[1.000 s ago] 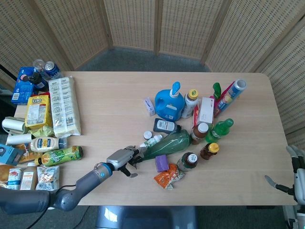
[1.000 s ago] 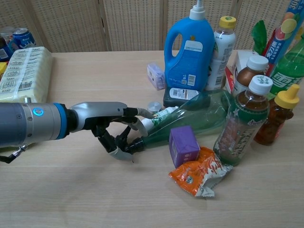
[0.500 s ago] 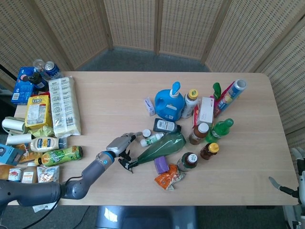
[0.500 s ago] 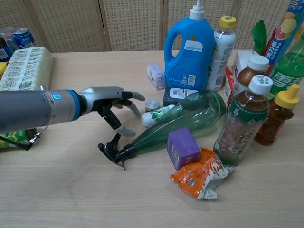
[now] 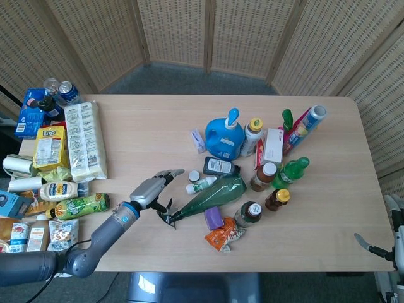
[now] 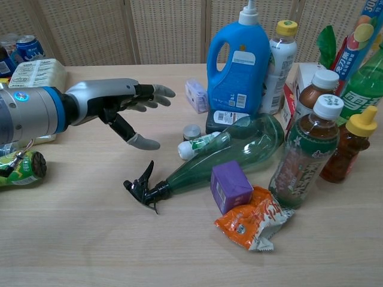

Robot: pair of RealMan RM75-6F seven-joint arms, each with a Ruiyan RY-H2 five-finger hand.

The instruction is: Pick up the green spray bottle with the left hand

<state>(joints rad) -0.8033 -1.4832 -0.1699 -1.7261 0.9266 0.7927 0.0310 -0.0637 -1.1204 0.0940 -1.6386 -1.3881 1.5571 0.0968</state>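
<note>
1. One left hand [image 6: 114, 104] hovers left of and above the green spray bottle [image 6: 224, 156] — fingers spread wide, holding nothing, clear of the bottle.
2. Green spray bottle: lies on its side on the table [image 6: 84, 239], black trigger head nearest the hand.
3. Purple box [image 6: 230, 186] touches the bottle's front side.
4. Right hand [image 5: 386, 243]: far right of the bottle, mostly out of frame — open and empty, hovering above the table.
</note>
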